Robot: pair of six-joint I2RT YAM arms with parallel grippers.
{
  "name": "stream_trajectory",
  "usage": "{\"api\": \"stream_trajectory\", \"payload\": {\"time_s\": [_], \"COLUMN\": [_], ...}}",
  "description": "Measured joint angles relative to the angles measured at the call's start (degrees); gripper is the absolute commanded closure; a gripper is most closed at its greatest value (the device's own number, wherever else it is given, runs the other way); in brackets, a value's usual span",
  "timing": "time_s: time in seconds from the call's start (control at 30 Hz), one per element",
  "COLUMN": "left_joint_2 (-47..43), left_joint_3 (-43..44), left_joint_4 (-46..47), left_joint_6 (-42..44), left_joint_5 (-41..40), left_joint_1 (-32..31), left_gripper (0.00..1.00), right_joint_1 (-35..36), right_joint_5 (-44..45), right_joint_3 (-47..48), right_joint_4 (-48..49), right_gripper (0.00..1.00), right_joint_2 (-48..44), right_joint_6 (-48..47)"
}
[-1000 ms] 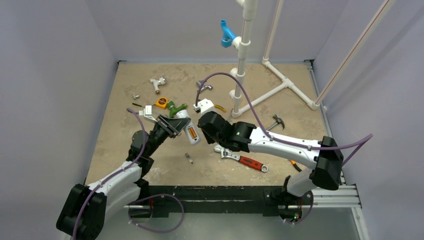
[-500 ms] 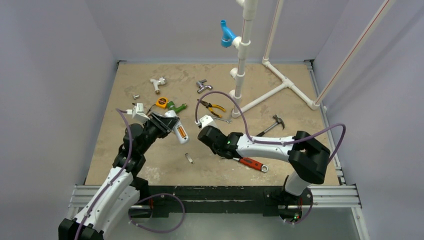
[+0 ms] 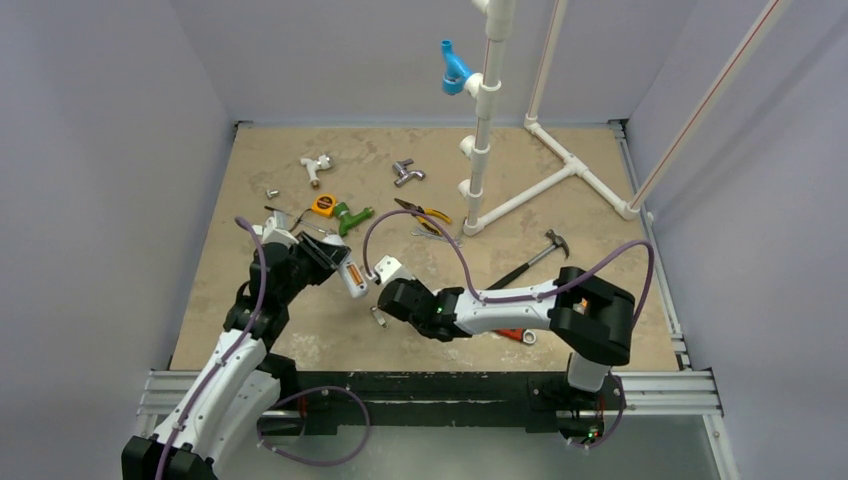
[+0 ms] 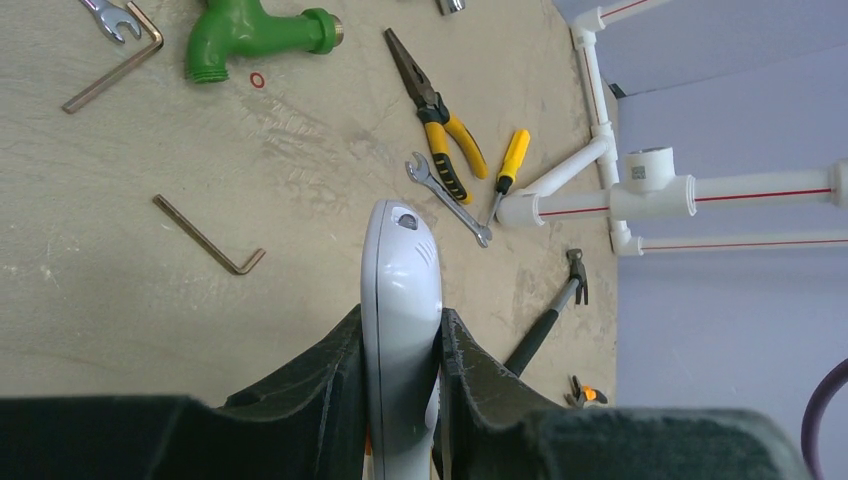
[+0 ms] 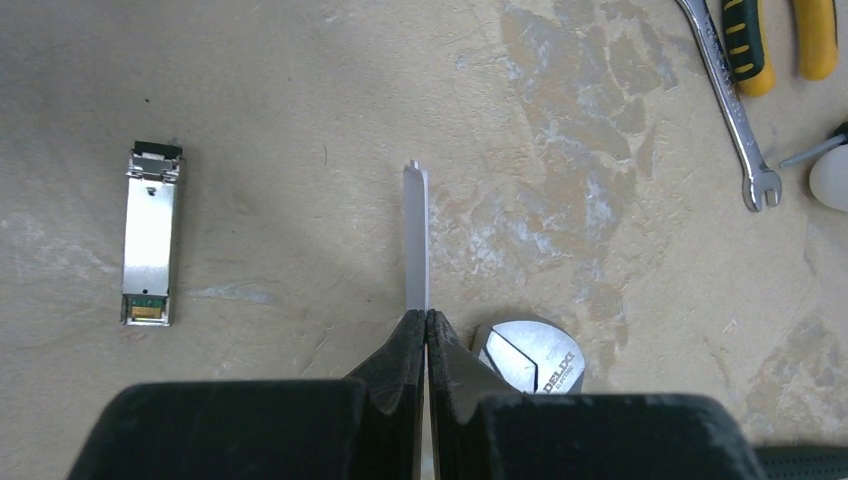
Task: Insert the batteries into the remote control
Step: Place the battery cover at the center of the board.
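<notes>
My left gripper (image 3: 338,266) is shut on the white remote control (image 3: 350,272), held above the table left of centre. An orange battery (image 3: 354,270) shows in its open back. In the left wrist view the remote control (image 4: 401,290) stands edge-on between the two fingers of that gripper (image 4: 400,335). My right gripper (image 3: 385,280) is just right of the remote, shut on a thin white cover piece (image 3: 388,268). In the right wrist view the cover piece (image 5: 416,240) sticks out edge-on from the closed right gripper (image 5: 426,320) above the table.
A small silvery module (image 5: 150,235) lies on the table left of the cover; a wrench head (image 5: 530,355) lies under the right fingers. Green tap (image 3: 350,215), pliers (image 3: 425,213), hammer (image 3: 540,255) and a white pipe frame (image 3: 480,130) lie farther back. An Allen key (image 4: 210,235) lies below the remote.
Both arms have drawn back toward the near side. The left gripper carried the remote down and left; the right gripper brought the cover piece down, close beside the remote.
</notes>
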Motion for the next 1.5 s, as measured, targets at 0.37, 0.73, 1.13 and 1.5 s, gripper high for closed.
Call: {"api": "stream_trajectory", "payload": {"time_s": [0.37,0.73,1.13,1.5], "left_joint_2": [0.33,0.31,0.31,0.2], "left_joint_3": [0.15,0.15,0.15,0.15], "left_joint_4": [-0.42,-0.42,-0.42,-0.42], "left_joint_6": [0.11,0.11,0.11,0.09], "left_joint_5": [-0.02,-0.02,0.0,0.07], "left_joint_1": [0.35,0.37,0.44,0.76], "left_gripper": [1.0,1.0,1.0,1.0], "right_joint_1": [3.41,4.63,0.44,-13.97], "right_joint_5": [4.39,2.23,-11.17,-36.39], "right_joint_3": [0.74,0.76,-1.92,-4.81], "right_joint_4": [0.15,-0.02,2.75,4.7], "right_gripper": [1.0,0.63,0.4,0.34], "right_joint_2": [2.4,2.8,-5.66,-8.41], "right_joint_6": [-2.84,-3.23,-5.2,-16.48]}}
